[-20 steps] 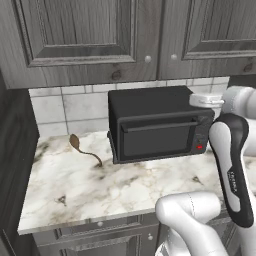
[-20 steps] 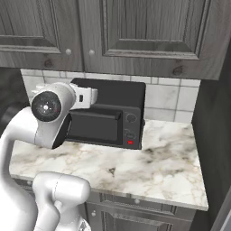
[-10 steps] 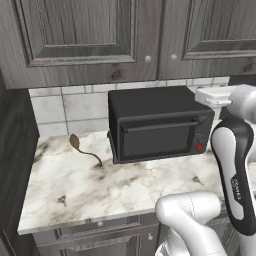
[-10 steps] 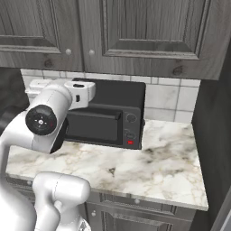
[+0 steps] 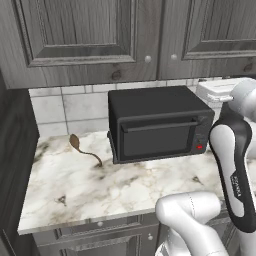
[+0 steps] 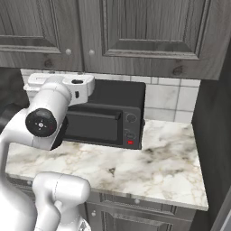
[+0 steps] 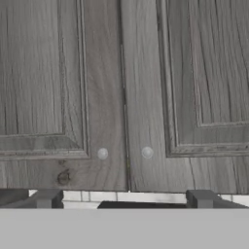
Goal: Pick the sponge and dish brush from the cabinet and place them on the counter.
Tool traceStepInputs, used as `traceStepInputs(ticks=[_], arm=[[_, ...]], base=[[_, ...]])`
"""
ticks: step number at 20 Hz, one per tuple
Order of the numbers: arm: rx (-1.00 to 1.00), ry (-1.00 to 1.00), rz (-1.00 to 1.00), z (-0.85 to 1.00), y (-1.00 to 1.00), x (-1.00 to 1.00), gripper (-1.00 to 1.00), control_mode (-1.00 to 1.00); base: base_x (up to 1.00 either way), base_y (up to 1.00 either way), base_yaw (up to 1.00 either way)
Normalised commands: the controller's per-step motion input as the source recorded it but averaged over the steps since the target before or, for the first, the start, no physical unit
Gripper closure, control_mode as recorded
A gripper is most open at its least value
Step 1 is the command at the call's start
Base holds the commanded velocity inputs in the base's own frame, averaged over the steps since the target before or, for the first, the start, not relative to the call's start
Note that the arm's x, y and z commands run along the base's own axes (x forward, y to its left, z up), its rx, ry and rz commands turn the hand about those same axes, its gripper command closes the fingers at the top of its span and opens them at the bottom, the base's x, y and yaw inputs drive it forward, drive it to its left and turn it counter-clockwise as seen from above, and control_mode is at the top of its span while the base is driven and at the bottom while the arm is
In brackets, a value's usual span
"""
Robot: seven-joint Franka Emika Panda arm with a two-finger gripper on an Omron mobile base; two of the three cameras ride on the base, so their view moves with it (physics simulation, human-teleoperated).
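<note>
The cabinet [image 7: 121, 97] fills the hand view with both dark grey doors shut, their two round silver knobs [image 7: 102, 153] [image 7: 147, 152] side by side near the seam. The sponge and dish brush are hidden. My gripper [image 7: 122, 198] faces the door seam just below the knobs, open, with its fingertips [image 7: 44, 198] wide apart and nothing between them. The white hand [image 5: 220, 90] hovers above the microwave's right end, also visible from the other side [image 6: 61, 85]. The counter [image 5: 125, 185] of veined white marble lies below.
A black microwave [image 5: 155, 125] stands at the back of the counter against the tiled wall. A brown long-handled spoon [image 5: 82, 150] lies left of it. A dark wall bounds the counter's left end [image 5: 15, 150]. Drawer fronts [image 6: 135, 212] run under the counter.
The hand has drifted a little up and sideways above the microwave while the forearm swung toward the camera. The jaws stay wide. The cabinet doors have not moved.
</note>
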Motion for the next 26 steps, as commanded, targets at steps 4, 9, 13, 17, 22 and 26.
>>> traceStepInputs(ticks=[4, 9, 13, 17, 22, 26], arm=[[0.00, -0.12, 0.00, 0.13, 0.01, 0.00, -1.00, -1.00], [-0.01, -0.05, -0.02, 0.02, 0.11, 0.01, -1.00, -1.00], [-0.01, 0.00, -0.04, 0.00, 0.15, 0.05, -1.00, -1.00], [0.00, 0.00, -0.05, 0.11, 0.02, 0.10, -1.00, -1.00], [0.00, 0.00, -0.03, 0.10, 0.00, 0.13, -1.00, -1.00], [0.00, 0.00, 0.00, 0.00, 0.00, 0.17, -1.00, -1.00]], base=[[0.00, 0.00, 0.00], [0.00, 0.00, 0.00], [0.00, 0.00, 0.00], [0.00, 0.00, 0.00], [0.00, 0.00, 0.00], [0.00, 0.00, 0.00]])
